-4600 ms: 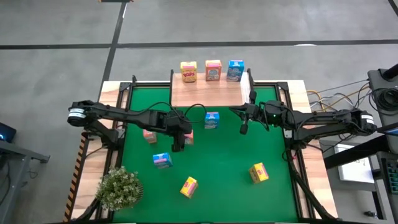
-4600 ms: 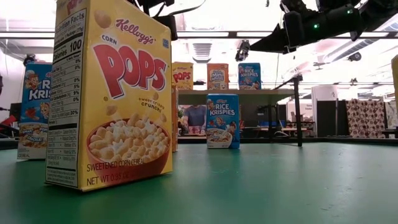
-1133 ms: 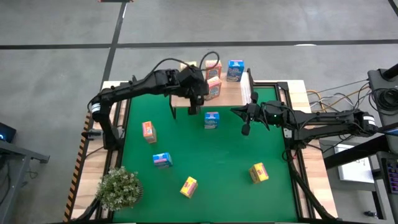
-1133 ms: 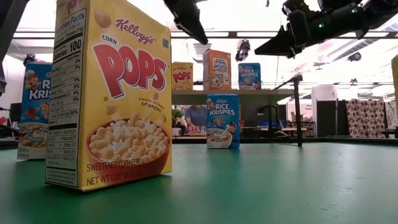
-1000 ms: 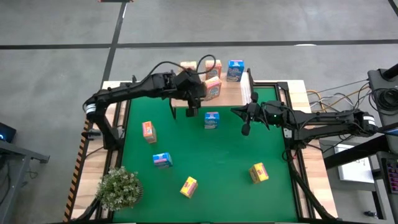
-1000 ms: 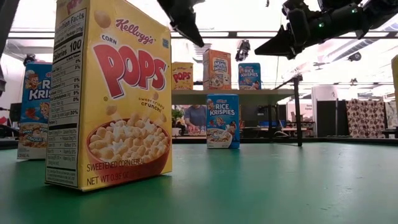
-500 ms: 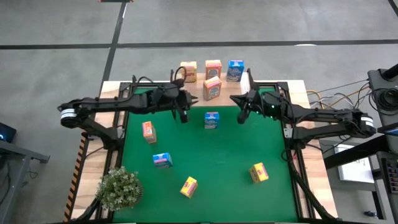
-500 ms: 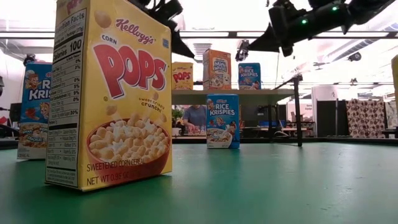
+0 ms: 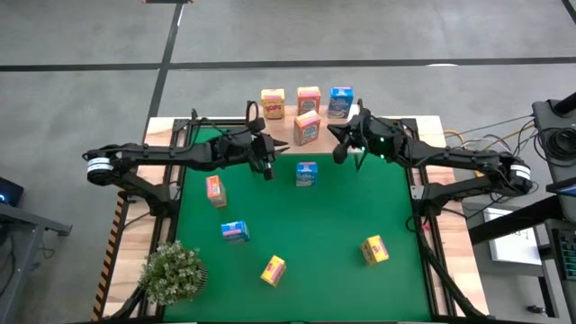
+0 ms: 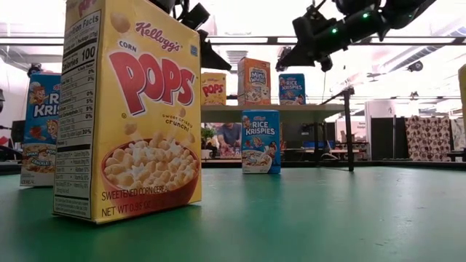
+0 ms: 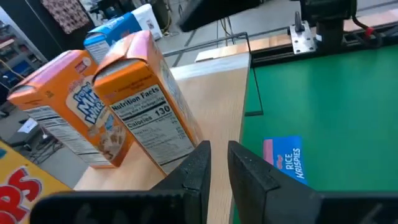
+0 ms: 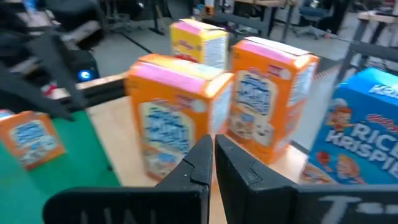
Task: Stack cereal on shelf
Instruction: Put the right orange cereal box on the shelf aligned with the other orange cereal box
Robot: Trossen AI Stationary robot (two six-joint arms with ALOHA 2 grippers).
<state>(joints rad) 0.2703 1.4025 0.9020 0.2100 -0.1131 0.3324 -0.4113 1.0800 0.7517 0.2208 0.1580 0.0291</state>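
Note:
The shelf (image 9: 279, 135) stands at the mat's far edge with four cereal boxes upright on its plank. Yellow (image 9: 273, 103), orange-pink (image 9: 309, 97) and blue (image 9: 340, 102) form the back row. A second orange-pink box (image 9: 306, 129) stands in front of them. Five more boxes rest on the green mat: blue (image 9: 306, 174), orange-pink (image 9: 214, 190), blue (image 9: 235, 231), yellow (image 9: 273, 269) and yellow (image 9: 373, 249). My left gripper (image 9: 265, 167) hovers just off the shelf's near-left corner, open by a narrow gap and empty. My right gripper (image 9: 337, 154) hovers at the shelf's near-right corner, shut and empty.
A bushy potted plant (image 9: 171, 273) sits at the mat's near-left corner. Black frame rails (image 9: 416, 193) run along the mat's sides. The middle of the mat, between the scattered boxes, is open. In the low view one yellow box (image 10: 131, 109) stands close to the camera and hides much of the left side.
My left arm has risen and moved toward the far edge, and its gripper now hovers just off the shelf's near-left corner. The front orange-pink box stays upright on the shelf. My right gripper has moved toward the far edge and the shelf's near-right corner.

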